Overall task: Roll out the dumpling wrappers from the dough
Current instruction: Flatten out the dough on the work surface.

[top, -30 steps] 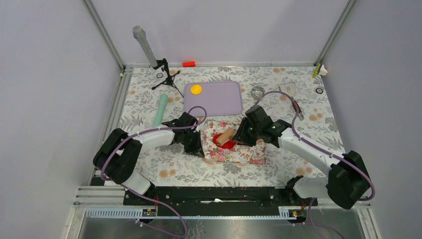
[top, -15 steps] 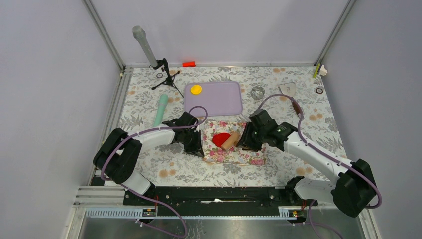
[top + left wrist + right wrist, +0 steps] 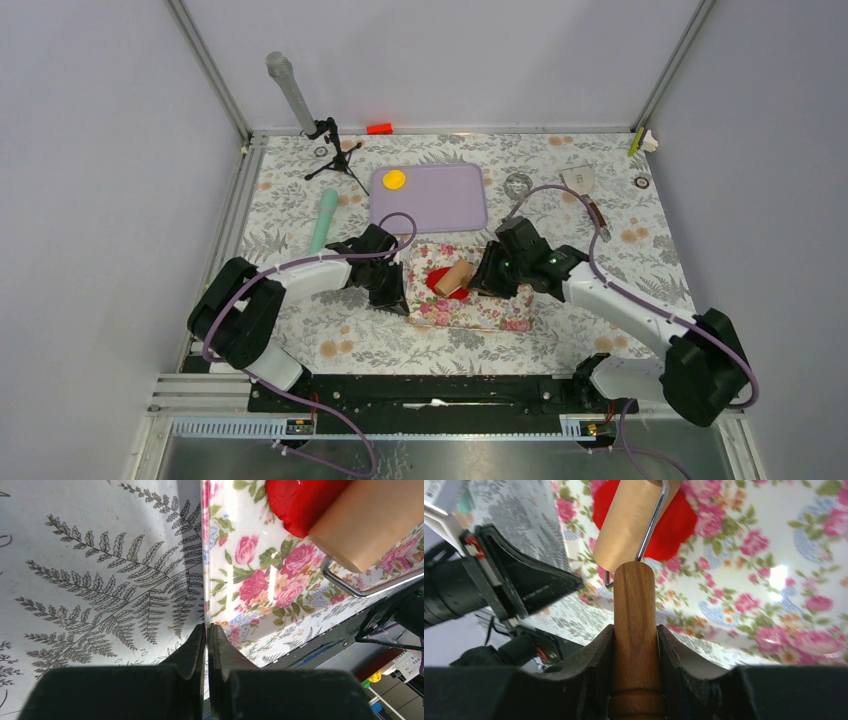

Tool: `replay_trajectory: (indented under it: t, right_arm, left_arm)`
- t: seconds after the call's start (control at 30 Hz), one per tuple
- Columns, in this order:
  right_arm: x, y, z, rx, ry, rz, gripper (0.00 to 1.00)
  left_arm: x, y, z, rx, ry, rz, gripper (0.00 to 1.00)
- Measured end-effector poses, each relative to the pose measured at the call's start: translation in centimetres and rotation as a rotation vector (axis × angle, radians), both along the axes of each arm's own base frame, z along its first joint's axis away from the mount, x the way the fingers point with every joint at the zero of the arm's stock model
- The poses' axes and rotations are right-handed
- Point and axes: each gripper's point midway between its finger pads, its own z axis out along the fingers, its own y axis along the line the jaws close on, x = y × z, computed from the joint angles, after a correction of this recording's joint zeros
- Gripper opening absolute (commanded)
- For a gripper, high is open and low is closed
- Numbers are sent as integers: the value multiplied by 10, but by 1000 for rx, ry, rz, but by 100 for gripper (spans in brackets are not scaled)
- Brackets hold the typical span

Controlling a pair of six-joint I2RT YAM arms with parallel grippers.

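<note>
- right gripper (image 3: 635, 630) clamps the roller handle (image 3: 634, 595), roller (image 3: 629, 525) on the red dough (image 3: 676, 522)
- left gripper (image 3: 206, 630) pinched shut on the floral mat (image 3: 250, 585)
- soft dough might stick and lift

The dough (image 3: 440, 284) is bright red on a mat (image 3: 485, 312) of pink roses. The counter (image 3: 620, 235) shows grey ferns; a yellow wrapper (image 3: 394, 179) sits on a lilac tray (image 3: 445, 200).
</note>
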Motion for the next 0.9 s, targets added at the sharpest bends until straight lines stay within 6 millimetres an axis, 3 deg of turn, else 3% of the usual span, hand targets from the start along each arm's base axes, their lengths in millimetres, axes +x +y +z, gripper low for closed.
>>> replay_trajectory:
  t: [0.17, 0.43, 0.53, 0.9]
  right_arm:
    - [-11, -16, 1, -64, 12, 6, 0]
    - [26, 18, -4, -19, -27, 32, 0]
    - [29, 20, -6, -5, -43, 31, 0]
    - [-13, -21, -1, -77, -1, 13, 0]
  left_arm:
    - [0, 0, 0, -2, 3, 0, 0]
    - [0, 0, 0, -2, 4, 1, 0]
    - [0, 0, 0, -2, 4, 1, 0]
    - [3, -1, 0, -4, -10, -2, 0]
